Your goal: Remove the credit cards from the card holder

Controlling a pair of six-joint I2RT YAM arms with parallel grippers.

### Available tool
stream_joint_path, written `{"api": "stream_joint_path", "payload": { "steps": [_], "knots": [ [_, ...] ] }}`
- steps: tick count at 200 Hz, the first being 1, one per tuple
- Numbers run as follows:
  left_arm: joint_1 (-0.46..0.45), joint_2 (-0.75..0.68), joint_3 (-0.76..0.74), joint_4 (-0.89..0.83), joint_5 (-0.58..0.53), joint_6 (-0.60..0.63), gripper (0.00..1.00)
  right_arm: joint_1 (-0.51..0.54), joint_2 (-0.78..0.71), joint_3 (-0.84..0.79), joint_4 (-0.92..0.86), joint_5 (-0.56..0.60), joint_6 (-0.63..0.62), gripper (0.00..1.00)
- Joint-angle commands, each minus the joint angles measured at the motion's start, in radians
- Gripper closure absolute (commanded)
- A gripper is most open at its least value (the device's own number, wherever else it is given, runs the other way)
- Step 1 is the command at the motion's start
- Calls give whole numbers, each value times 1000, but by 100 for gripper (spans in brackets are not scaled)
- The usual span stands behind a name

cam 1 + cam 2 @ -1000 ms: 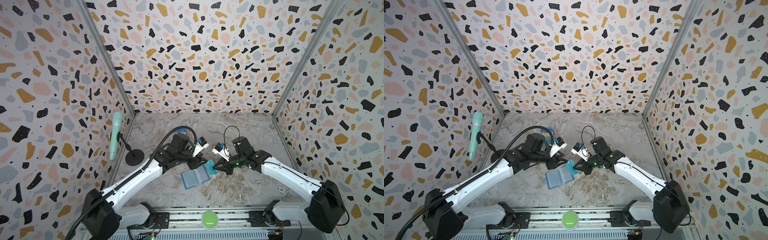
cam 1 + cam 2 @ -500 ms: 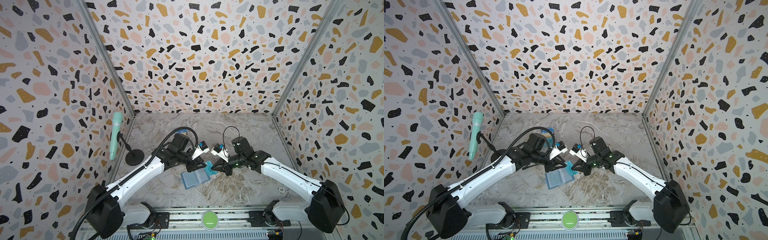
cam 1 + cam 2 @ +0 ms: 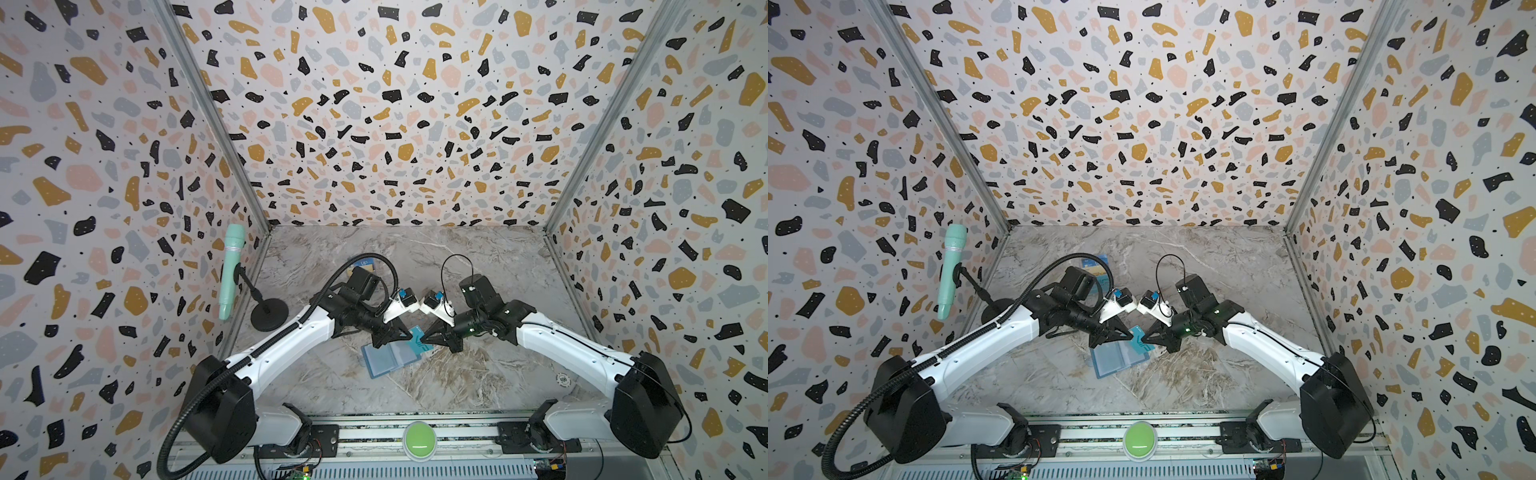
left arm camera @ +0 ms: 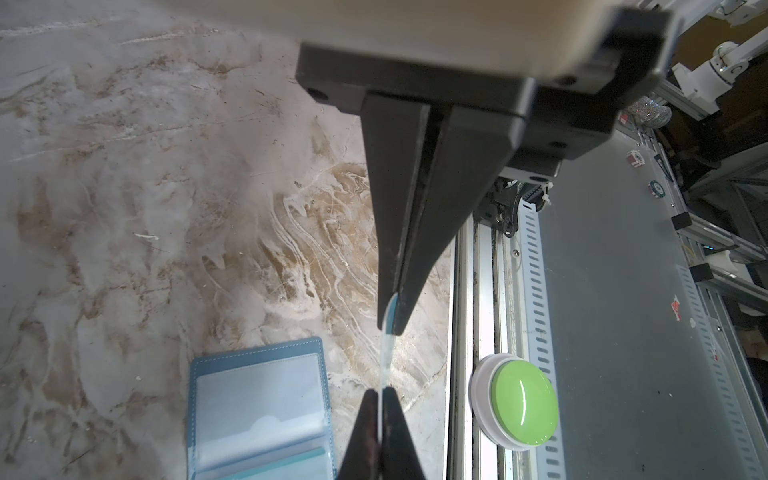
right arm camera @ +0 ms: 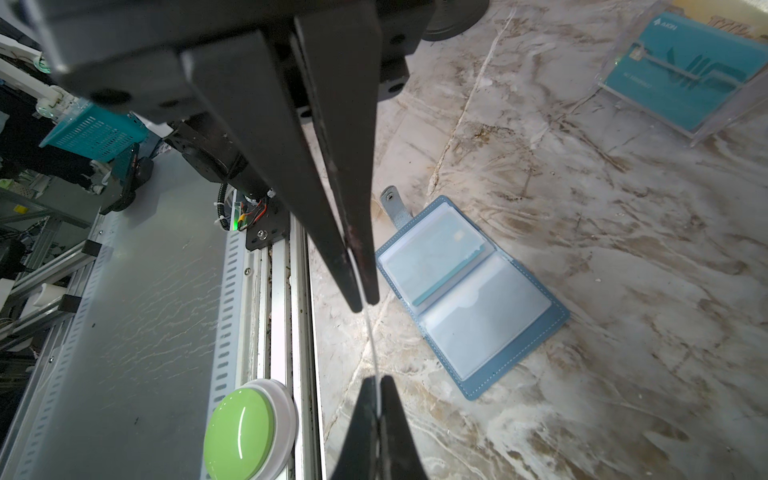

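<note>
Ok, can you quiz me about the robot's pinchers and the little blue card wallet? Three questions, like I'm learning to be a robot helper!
1. True or false: the card holder is folded shut.
2. The left gripper and the right gripper meet at a teal card. Which of them pinches it? A: only the left. B: only the right. C: both, one at each end.
3. In a word: what colour is the pocketed card inside the card holder?

Key: 1 false, it lies open like a book. 2 C. 3 teal.
</note>
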Motion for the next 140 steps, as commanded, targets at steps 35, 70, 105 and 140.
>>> {"api": "stream_joint_path", "payload": {
  "steps": [35,70,105,140],
  "knots": [
    [21,-38,25,77,37,-50,100,-52,-78,-7,79,49,87,41],
    [62,-207,-96,471,-44,-361,100,-97,-214,-148,343,-13,231,27],
    [67,-323,-215,789,-123,-611,100,-99,-312,-317,763,-70,449,21],
    [66,-338,-318,1025,-99,-780,100,-99,-280,-406,1114,-73,629,25]
  ]
}}
